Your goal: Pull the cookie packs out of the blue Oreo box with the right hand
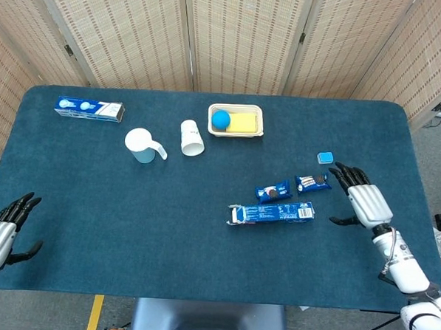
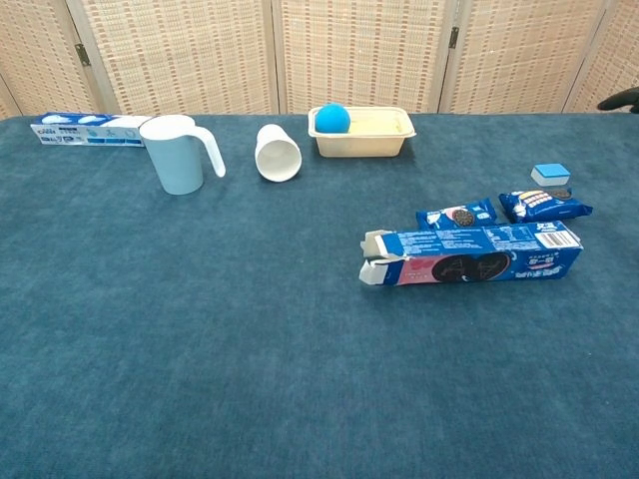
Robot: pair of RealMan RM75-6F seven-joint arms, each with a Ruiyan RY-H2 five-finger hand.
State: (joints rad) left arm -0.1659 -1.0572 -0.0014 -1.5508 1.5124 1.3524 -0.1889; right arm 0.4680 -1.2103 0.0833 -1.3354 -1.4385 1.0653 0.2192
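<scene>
On the blue tablecloth (image 1: 202,238), the blue Oreo box (image 1: 271,213) lies flat on its side, its flapped open end facing the robot's left. Two cookie packs lie outside it: one pack (image 1: 274,191) just behind the box and a second pack (image 1: 313,182) a little further right, near a small blue-topped block (image 1: 325,157). The right hand (image 1: 365,201) is off the box, apart from its closed end, fingers spread and holding nothing. The left hand (image 1: 0,231) hovers near the table's near-left corner, also spread and empty.

Whether any packs remain inside cannot be read from either view; the open end shows only flaps.

Procedure, as judged from this layout:
1. Confirm the box contents before regripping.
2. If packs remain, grip the box at its closed end, across the narrow faces, not the flaps.
3. Tilt the open end downward and clear of the two packs already lying outside.
4. Keep the grip light; the carton will likely crush.
</scene>
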